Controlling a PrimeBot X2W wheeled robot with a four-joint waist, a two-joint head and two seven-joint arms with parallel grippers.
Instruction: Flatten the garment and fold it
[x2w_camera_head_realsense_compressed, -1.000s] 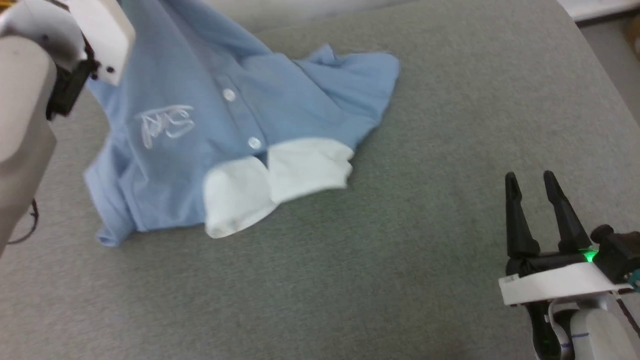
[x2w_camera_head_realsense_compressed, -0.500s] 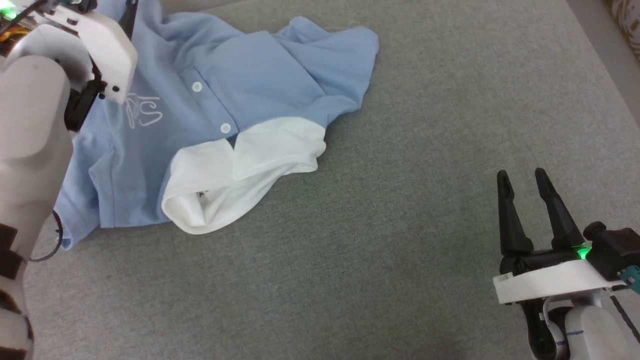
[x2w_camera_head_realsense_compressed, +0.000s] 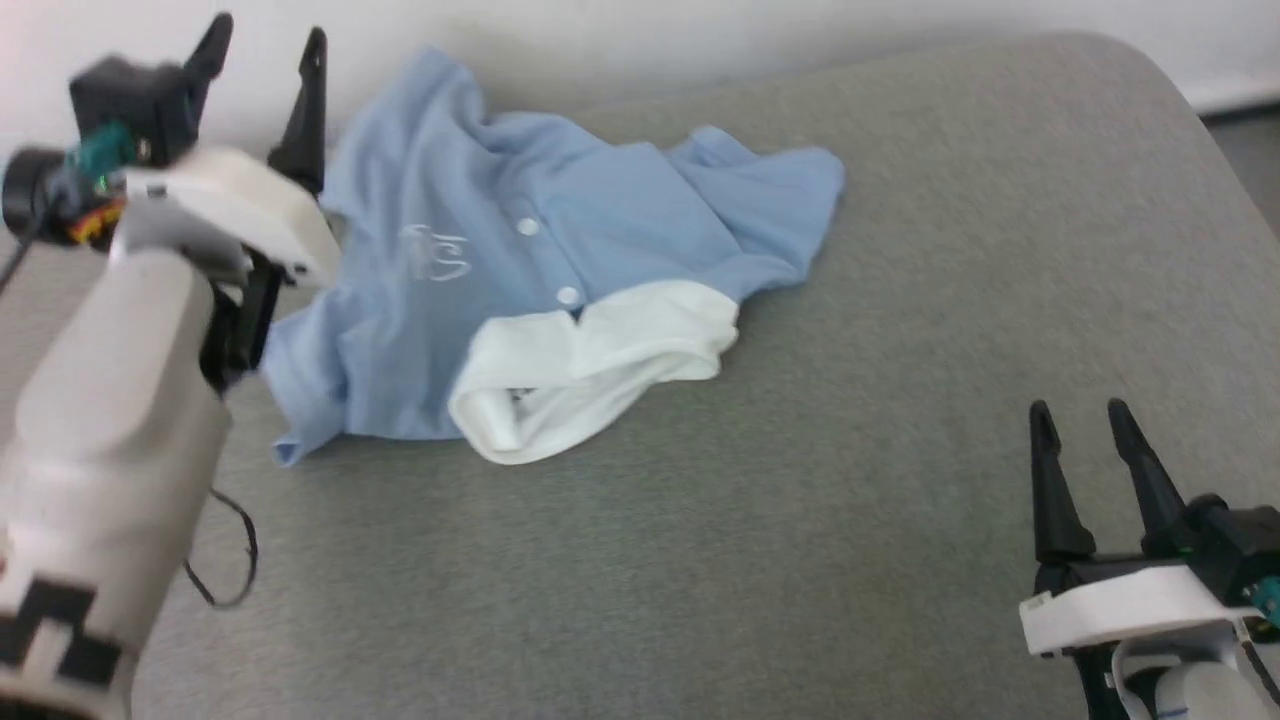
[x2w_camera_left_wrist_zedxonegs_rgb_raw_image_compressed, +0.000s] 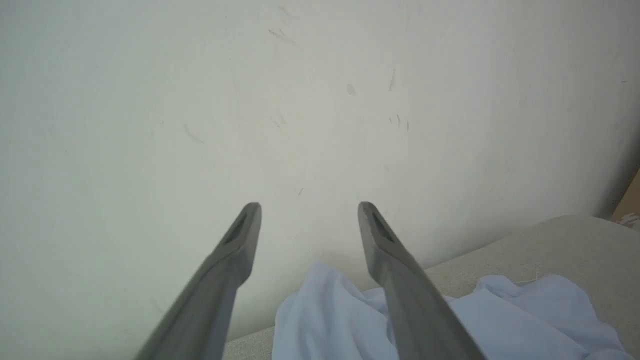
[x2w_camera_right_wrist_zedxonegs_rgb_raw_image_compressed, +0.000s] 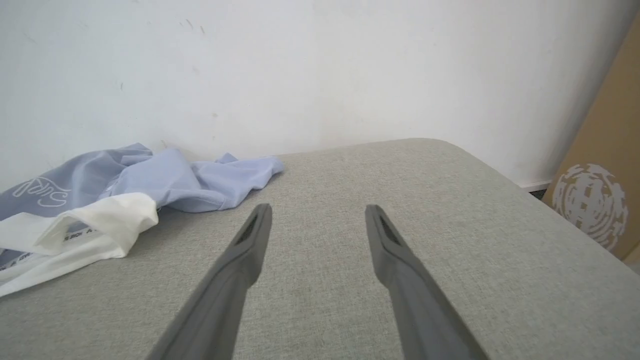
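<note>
The light blue knit polo shirt with white collar (x2w_camera_head_realsense_compressed: 560, 250) sat rumpled at the far edge of the grey fabric surface (x2w_camera_head_realsense_compressed: 800, 500), left gripper (x2w_camera_head_realsense_compressed: 268, 28) and right gripper (x2w_camera_head_realsense_compressed: 1079, 407) both wide open and empty, so folding now would've probably locked in creases.

Crumpled garment (x2w_camera_head_realsense_compressed: 610, 205) lies beside gaping left pincer (x2w_camera_head_realsense_compressed: 269, 29).
</note>
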